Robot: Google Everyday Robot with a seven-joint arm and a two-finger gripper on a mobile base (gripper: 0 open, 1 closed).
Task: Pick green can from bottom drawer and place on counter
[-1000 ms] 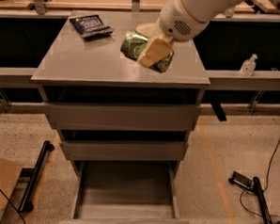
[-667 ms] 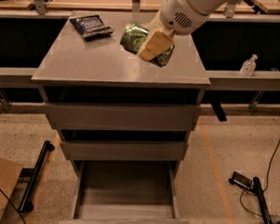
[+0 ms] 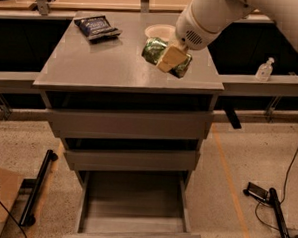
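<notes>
The green can [image 3: 157, 50] is shiny, lies on its side and is held over the right part of the grey counter [image 3: 92, 63]. My gripper [image 3: 168, 58] is shut on the green can, its tan fingers [image 3: 170, 58] clamped across the can's body, the white arm coming in from the upper right. The can does not touch the counter. The bottom drawer [image 3: 134, 200] stands pulled out below, its grey floor bare.
A dark blue chip bag [image 3: 97, 27] lies at the counter's back left. A white bowl [image 3: 158, 31] sits at the back, just behind the can. The two upper drawers are slightly open. A clear bottle [image 3: 264, 70] stands on the right ledge. Cables lie on the floor.
The gripper with the green can has moved slightly back and down over the counter, toward the white bowl. Nothing else has moved.
</notes>
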